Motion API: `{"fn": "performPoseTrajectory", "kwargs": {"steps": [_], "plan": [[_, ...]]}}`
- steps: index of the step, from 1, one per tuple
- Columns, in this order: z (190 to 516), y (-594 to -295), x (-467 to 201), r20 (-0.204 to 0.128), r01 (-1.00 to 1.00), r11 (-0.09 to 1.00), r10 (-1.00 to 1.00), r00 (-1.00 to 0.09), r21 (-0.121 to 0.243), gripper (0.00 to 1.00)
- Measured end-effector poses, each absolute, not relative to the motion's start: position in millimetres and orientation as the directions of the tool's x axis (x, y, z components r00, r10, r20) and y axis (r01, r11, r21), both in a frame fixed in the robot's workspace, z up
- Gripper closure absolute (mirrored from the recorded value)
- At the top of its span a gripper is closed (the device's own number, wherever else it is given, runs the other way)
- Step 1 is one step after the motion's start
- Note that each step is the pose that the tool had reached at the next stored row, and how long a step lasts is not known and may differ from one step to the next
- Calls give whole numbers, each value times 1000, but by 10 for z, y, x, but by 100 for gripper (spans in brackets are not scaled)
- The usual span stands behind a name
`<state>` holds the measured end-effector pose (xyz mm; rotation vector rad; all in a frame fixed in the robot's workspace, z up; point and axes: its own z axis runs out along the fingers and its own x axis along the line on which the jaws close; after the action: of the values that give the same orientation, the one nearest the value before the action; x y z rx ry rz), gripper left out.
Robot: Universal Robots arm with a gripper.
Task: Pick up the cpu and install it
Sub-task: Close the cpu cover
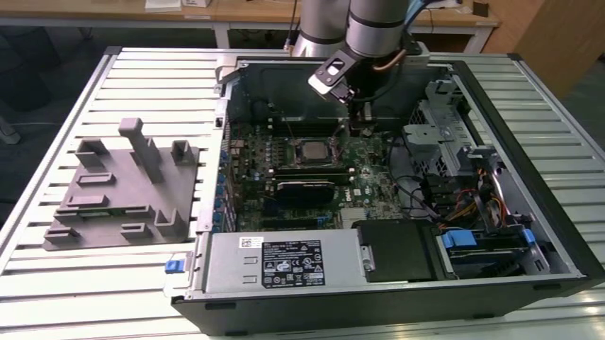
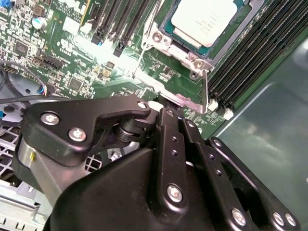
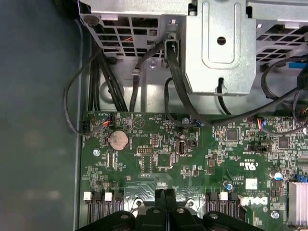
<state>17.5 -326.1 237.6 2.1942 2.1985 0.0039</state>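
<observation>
The cpu [image 1: 312, 150], a pale silver square, lies flat in the dark socket frame [image 1: 313, 160] on the motherboard inside the open computer case. In the second wrist view the cpu [image 2: 207, 19] sits inside the metal socket frame [image 2: 185, 53], with the thin lever [image 2: 205, 89] running along its side. My gripper [image 1: 360, 130] hangs low over the board just to the exterior view's right of the socket. Its black fingers [image 3: 161, 198] are pressed together with nothing between them. In the second wrist view the gripper [image 2: 169, 111] has its tips at the socket frame's edge, near the lever's end.
A grey fixture block [image 1: 123, 191] with upright posts stands on the slatted table at the exterior view's left. Inside the case are memory slots [image 2: 250, 62], a power supply [image 1: 283, 262], a drive cage [image 1: 444, 142] and loose cables [image 3: 178, 82].
</observation>
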Motion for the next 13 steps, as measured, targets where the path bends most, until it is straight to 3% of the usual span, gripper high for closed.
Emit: {"fn": "performPoseTrajectory", "kwargs": {"steps": [13], "plan": [[2371, -3261, -11, -23, 1000, 2, 1000, -2, 27, 89]]}}
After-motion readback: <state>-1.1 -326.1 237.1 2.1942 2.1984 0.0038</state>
